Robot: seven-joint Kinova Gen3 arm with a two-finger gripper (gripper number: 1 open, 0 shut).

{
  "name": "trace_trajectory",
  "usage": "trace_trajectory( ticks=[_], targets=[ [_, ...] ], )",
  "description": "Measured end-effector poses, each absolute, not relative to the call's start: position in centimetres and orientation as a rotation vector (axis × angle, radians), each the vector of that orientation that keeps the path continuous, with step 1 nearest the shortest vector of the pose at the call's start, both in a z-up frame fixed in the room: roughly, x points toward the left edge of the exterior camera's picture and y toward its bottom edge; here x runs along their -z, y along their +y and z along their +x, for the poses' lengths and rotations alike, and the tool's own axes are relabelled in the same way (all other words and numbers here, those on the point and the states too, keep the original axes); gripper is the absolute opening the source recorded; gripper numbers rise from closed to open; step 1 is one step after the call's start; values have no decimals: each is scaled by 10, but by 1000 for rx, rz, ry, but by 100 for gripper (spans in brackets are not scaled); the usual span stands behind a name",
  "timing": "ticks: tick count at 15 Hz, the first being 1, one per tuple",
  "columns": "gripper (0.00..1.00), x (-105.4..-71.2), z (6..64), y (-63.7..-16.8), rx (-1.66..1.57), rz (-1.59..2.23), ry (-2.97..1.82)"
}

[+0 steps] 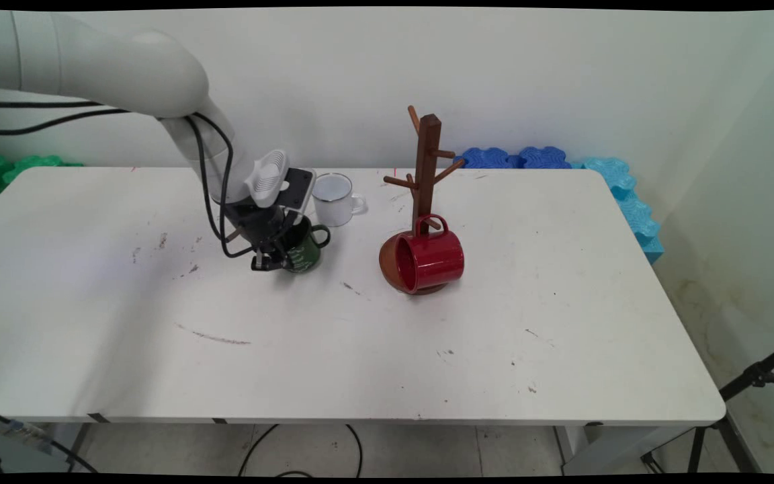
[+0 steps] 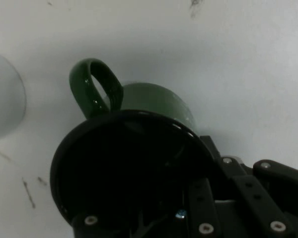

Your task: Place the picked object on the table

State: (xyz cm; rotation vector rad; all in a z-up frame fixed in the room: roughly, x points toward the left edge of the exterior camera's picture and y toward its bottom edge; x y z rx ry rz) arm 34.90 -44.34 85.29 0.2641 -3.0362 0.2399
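Observation:
My gripper (image 1: 271, 257) is down on a dark green mug (image 1: 304, 252) left of the table's middle. In the hand view one finger reaches inside the mug (image 2: 154, 104) and the other sits outside its rim, so the gripper (image 2: 201, 166) is shut on the mug's wall. The mug's handle (image 2: 97, 87) points away from the fingers. A white enamel mug (image 1: 333, 199) stands just behind it and shows at the left edge of the hand view (image 2: 2, 99). Further right, a red mug (image 1: 427, 259) hangs by its handle from a low peg of a brown wooden mug tree (image 1: 427, 168).
Blue foam blocks (image 1: 521, 157) line the table's (image 1: 387, 363) far right edge, and green ones (image 1: 4, 168) lie at the far left. A black tripod (image 1: 750, 383) stands on the floor at the lower right. Black cables hang from the arm.

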Motion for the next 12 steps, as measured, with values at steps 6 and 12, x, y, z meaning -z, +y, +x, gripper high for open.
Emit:
trace_trajectory(
  ticks=[6, 12],
  targets=[
    [100, -844, 344, -448, -228, 270, -3035],
    [100, -842, 341, -450, -225, 275, -3021]
  ],
)
